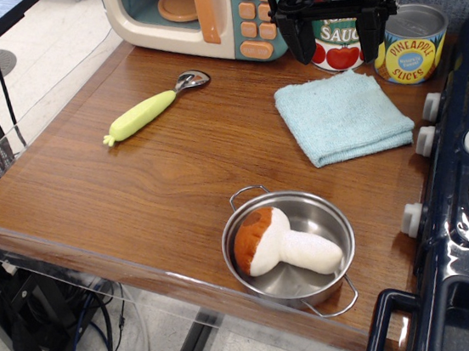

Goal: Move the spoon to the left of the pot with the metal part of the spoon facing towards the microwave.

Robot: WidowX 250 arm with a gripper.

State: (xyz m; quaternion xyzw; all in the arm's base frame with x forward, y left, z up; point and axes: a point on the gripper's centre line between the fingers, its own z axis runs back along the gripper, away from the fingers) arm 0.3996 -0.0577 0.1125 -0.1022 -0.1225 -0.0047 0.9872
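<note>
Left of end effector (333, 39), spoon (155, 106)

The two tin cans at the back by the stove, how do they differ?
The pineapple slices can shows in full, while the tomato sauce can is partly hidden behind the open end effector. The pineapple can has a yellow and blue label; the sauce can has a white one with red tomatoes. Both stand upright behind the blue cloth.

Spoon (151, 108): lime-green handle, shiny silver bowl. Pot (299, 249): plain polished steel. Plush mushroom (277, 243): russet-brown cap, white stalk. Folded cloth (343, 115): pale blue. Microwave (197, 13): cream and teal, orange handle and buttons. Pineapple can (411, 44): yellow label, red lettering. Table (116, 190): brown woodgrain. Gripper (336, 30): black.
</note>
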